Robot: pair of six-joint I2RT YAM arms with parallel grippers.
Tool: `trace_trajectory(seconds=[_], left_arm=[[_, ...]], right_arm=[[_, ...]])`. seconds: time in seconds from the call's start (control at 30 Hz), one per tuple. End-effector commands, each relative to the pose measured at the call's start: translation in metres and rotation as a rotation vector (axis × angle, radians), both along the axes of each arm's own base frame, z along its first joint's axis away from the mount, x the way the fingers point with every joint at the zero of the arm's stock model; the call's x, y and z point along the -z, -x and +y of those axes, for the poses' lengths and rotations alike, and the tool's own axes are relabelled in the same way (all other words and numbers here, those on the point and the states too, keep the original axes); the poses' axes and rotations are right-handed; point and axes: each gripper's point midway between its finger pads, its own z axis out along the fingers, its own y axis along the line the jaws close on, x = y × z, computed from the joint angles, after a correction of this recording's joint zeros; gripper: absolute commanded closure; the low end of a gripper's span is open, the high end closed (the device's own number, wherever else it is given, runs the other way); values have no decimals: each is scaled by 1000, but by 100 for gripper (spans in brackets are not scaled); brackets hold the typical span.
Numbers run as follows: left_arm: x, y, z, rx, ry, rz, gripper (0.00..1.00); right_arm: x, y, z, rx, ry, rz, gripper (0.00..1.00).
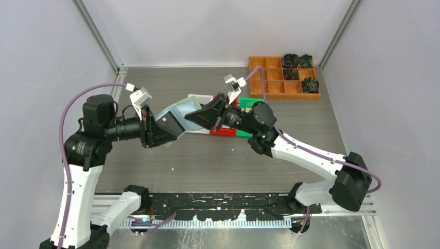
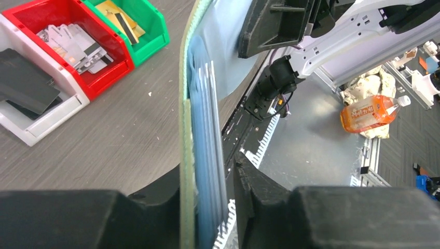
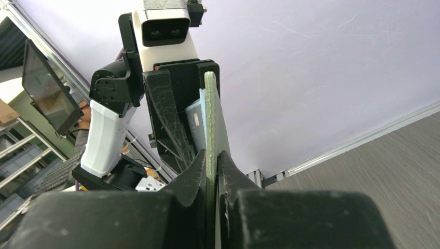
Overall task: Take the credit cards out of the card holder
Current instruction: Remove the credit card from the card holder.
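From above, the card holder [image 1: 179, 110] hangs in the air over the middle of the desk [image 1: 207, 166], stretched between the two arms. The left gripper [image 1: 171, 129] is at its near left end and the right gripper [image 1: 193, 118] at its far right end. Under the right arm a red bin [image 1: 222, 132] and a green bin [image 1: 250, 102] are mostly covered. An orange tray [image 1: 270, 85] with dark items in some compartments sits in the far right corner of the desk.

In the left wrist view the holder stands edge-on between this gripper's fingers [image 2: 155, 207]. Its green cover is against one finger, and a sliver of gap shows beside the bluish pockets [image 2: 207, 145]. I cannot tell whether the jaws press it. Credit cards [image 2: 72, 44] lie in the bins on the desk: pale ones in the red, gold ones in the green, and black ones in a white bin [image 2: 39, 122]. An orange drink bottle [image 2: 371, 111] lies beyond the desk's near edge.

In the right wrist view the jaws are clamped together on the holder's green edge. One card shows in a pocket, and the left arm blocks the view behind the holder.
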Motion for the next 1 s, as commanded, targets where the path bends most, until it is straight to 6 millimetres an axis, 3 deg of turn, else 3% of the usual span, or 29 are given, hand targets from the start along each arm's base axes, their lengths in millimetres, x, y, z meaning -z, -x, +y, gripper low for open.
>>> trace_trajectory(seconds=[0.0,0.27,0.4,0.47,0.5,0.6,0.73,0.87,0.97], left_arm=[[-18,6,1,13,21,-94,77],[-24,7,2,4,23,-123,99],[-16,10,2,47,-8,-103,100],[-4,3,6,30,-62,-86,100],[5,-2,10,14,-104,-74,100],[34,-19,26,-25,-256,-33,100],[66,-24,40,44,-419,58,100],[68,2,39,274,-439,116,100],[65,11,39,342,-431,99,100]], right_arm=[[-49,16,-27,18,-162,-66,99],[-37,19,-28,-10,-141,-30,99],[-25,10,-25,14,-84,28,72],[-27,1,-30,60,-67,37,53],[-28,-4,-34,93,-55,40,48],[-32,-19,-45,205,3,42,42],[-31,-18,-46,207,34,24,40],[-11,-6,-32,111,160,-72,21],[5,0,-21,33,273,-169,12]])
